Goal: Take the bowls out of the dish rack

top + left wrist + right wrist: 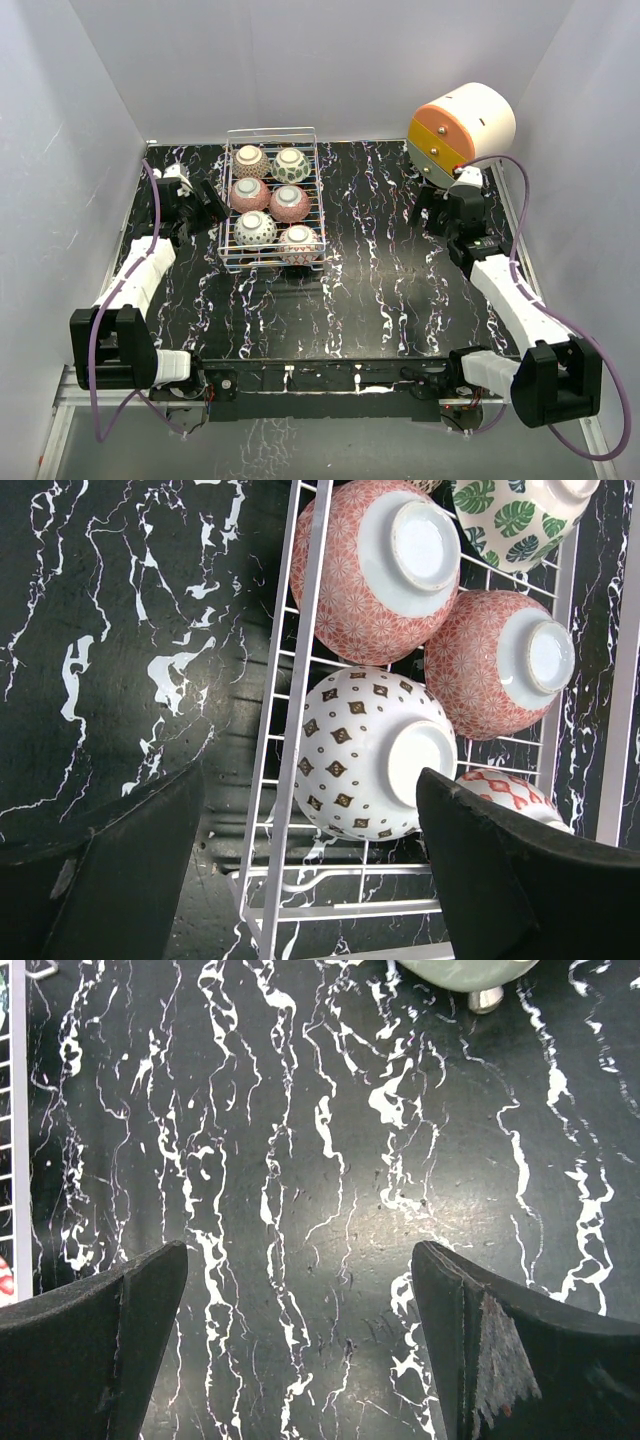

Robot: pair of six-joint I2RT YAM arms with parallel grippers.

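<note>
The dish rack [273, 131], a silver wire basket, stands at the back left of the table and holds several bowls upside down in two columns. Its front-left bowl [255, 228] is white with small dark marks. My left gripper [212, 208] hovers open by the rack's left side. In the left wrist view its jaws [310, 790] straddle the rack's side wire [300, 630], and the white bowl with brown diamonds [365, 755] lies between the fingers, not gripped. Behind it are two pink bowls [385, 570] [500, 665] and a green-leaf one [515, 515]. My right gripper [300, 1260] is open over bare table.
A large white-and-orange cylindrical drawer unit [462, 128] stands at the back right, just behind my right gripper [432, 212]; its lowest drawer shows in the right wrist view. The black marbled tabletop [380, 280] stretches between rack and arm. White walls enclose three sides.
</note>
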